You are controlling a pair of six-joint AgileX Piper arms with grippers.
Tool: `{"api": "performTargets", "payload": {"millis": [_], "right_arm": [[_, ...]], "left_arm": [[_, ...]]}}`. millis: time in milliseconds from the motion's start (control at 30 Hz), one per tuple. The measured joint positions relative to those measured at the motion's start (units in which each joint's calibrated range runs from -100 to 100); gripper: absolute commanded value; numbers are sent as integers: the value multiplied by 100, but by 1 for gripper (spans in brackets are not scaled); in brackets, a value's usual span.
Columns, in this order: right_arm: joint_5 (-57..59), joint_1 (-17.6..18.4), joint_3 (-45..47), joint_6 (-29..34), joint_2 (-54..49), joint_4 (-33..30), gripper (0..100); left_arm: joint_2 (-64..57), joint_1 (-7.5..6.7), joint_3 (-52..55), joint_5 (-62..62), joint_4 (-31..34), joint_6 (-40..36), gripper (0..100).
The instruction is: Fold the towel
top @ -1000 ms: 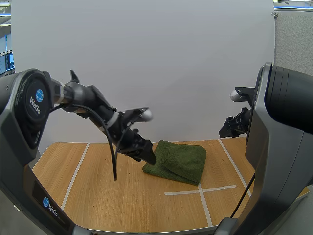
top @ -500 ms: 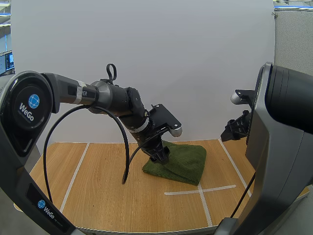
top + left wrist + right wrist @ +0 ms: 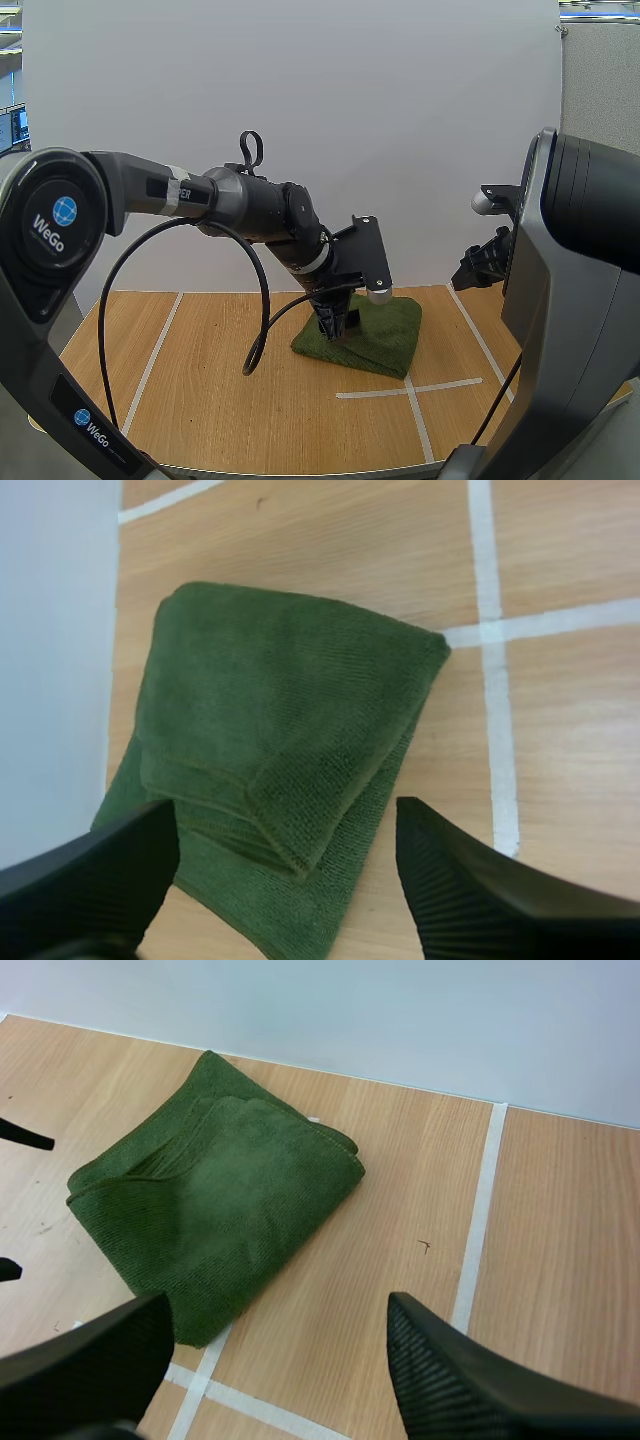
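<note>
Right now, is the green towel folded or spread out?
Folded. The green towel lies as a compact bundle on the wooden table, stacked layer edges showing along one side.

Light wood bench [image 3: 200,400] with white tape lines [image 3: 380,392]; plain white wall [image 3: 400,120] behind, grey panel [image 3: 600,90] at right, even light.

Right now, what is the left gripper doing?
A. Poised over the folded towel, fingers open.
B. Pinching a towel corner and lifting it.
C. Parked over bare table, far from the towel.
A: the left gripper points down at the towel, and in the left wrist view its fingers stand apart with the towel lying folded on the table beyond them, nothing pinched.
</note>
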Motion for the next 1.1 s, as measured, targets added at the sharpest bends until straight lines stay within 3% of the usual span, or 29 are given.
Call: {"api": "performTargets", "payload": {"millis": [167, 400, 467, 567, 733, 767, 1100], "right_arm": [[0, 0, 0, 0, 0, 0, 100], [0, 0, 0, 0, 0, 0, 100], [0, 0, 0, 8, 0, 0, 100], [0, 0, 0, 29, 0, 0, 100], [0, 0, 0, 48, 0, 0, 100], [0, 0, 0, 47, 0, 0, 100], [0, 0, 0, 74, 0, -48, 100]], "left_arm": [[401, -41, 0, 78, -138, 776, 99], [771, -41, 0, -164, -146, 931, 98], [821, -41, 0, -232, -160, 971, 94], [958, -41, 0, -309, -172, 1036, 72], [1162, -41, 0, -409, -211, 1066, 3], [1190, -41, 0, -450, -215, 1075, 0], [1232, -41, 0, -1098, -440, 1095, 0]]}}
